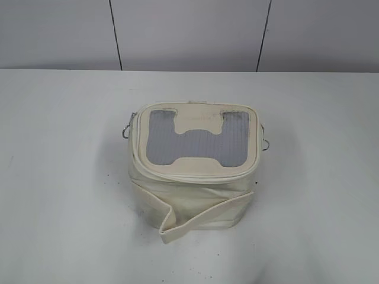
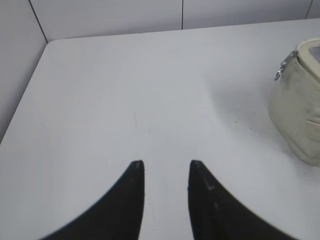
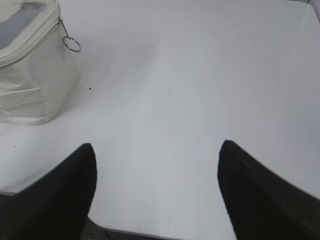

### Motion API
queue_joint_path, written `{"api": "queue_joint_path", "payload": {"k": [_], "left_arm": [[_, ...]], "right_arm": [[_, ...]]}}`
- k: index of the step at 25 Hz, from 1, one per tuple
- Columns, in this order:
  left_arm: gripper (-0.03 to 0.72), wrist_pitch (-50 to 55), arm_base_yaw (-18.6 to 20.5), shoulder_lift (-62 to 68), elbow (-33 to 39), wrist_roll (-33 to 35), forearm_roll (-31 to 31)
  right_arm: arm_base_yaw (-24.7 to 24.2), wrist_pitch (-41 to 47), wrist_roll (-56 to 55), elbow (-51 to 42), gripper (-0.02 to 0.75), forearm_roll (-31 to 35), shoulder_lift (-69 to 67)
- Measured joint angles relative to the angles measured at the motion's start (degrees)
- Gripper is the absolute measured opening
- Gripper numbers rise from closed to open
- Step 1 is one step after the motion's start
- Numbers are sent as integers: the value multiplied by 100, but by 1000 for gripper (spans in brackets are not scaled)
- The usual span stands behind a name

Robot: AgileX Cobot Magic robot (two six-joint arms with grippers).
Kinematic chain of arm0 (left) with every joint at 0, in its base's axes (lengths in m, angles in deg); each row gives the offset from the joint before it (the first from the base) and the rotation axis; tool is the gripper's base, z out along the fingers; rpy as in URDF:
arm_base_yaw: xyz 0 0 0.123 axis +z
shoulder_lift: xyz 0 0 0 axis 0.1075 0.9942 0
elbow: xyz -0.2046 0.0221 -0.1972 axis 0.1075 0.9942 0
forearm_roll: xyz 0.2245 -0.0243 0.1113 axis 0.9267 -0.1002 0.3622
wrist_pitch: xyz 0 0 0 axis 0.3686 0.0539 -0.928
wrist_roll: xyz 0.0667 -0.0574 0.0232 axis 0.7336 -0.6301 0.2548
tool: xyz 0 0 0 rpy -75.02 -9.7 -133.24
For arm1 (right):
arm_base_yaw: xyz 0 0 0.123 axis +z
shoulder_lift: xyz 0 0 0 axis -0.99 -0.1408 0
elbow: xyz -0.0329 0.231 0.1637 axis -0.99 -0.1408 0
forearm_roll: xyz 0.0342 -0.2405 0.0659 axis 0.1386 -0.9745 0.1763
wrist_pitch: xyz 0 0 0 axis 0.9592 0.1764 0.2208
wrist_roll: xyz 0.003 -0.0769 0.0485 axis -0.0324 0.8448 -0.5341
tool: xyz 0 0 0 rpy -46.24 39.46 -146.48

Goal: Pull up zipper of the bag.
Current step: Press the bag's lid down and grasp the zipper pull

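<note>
The cream-white bag (image 1: 189, 201) stands in the middle of the white table, with its grey mesh lid facing up and a loose strap hanging at the front. The zipper track (image 1: 195, 174) runs round the lid rim. One silver pull with a wire ring hangs at the bag's left side (image 1: 126, 131) and one at its right side (image 1: 266, 144). In the left wrist view the bag (image 2: 300, 110) is at the right edge with a pull (image 2: 281, 70). In the right wrist view the bag (image 3: 35, 75) is at the upper left with a ring pull (image 3: 71, 44). My left gripper (image 2: 165, 167) is open and empty. My right gripper (image 3: 157, 150) is wide open and empty. Neither gripper shows in the exterior view.
The white table (image 1: 59, 177) spreads around the bag. A grey panelled wall (image 1: 189, 29) stands behind it. The table's left edge (image 2: 25, 100) shows in the left wrist view and its near edge (image 3: 130, 232) in the right wrist view.
</note>
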Motion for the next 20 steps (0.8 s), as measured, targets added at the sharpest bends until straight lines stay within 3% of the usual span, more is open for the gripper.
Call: {"api": "queue_joint_path", "payload": {"k": [20], "left_arm": [[238,0,0,0,0,0,0]], "right_arm": [[0,0,0,0,587,0,0]]}}
